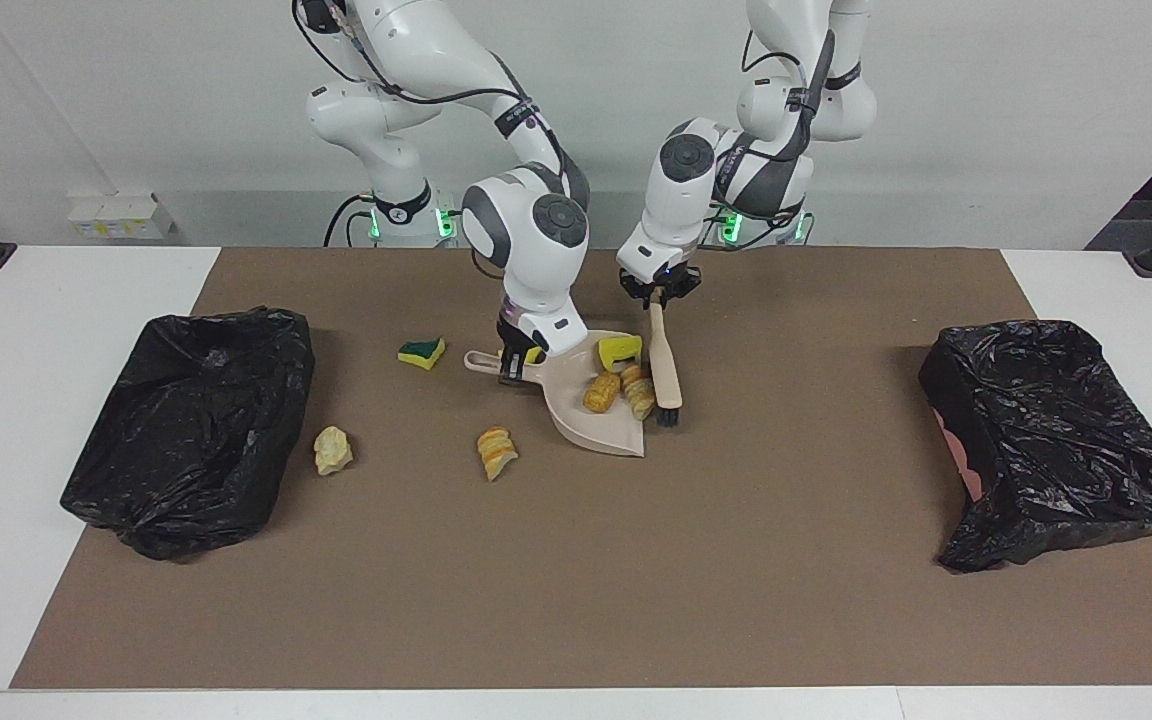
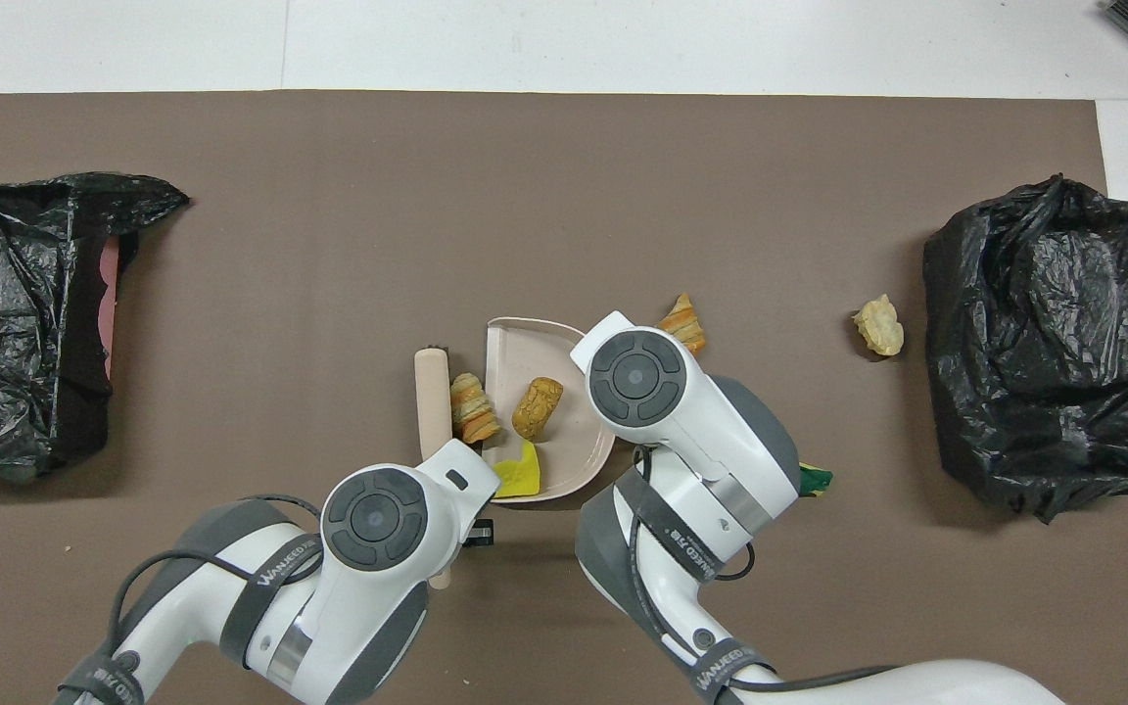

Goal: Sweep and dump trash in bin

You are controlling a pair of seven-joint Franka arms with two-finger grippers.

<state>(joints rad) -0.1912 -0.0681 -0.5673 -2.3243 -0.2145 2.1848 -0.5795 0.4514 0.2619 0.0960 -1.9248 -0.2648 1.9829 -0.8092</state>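
You are looking at trash spread over the brown mat [image 1: 576,580]. Three scraps are sitting in or at the dustpan [image 1: 591,420]: a yellow sponge bit [image 1: 619,350] at the end nearer the robots, a tan chunk [image 1: 601,392] inside, and a striped chunk [image 1: 638,390] resting on the pan's edge, touching the brush [image 1: 664,365]. Another striped chunk [image 1: 496,450] is lying on the mat just beside the pan; overhead, the right wrist is covering part of it. A green-topped sponge [image 1: 422,352] is lying toward the right arm's end, half hidden overhead by that arm. A cream lump [image 1: 332,450] is sitting near the black bag [image 1: 191,420] at that end. A sliver of yellow is showing at the right gripper [image 1: 509,372], mostly hidden by it. That gripper is clenching the pan's handle. The left gripper [image 1: 658,298] is clamping the brush handle, bristles down on the mat. A second bag [image 1: 1056,440] is lying at the left arm's end, with something pink showing at its edge that you cannot identify.
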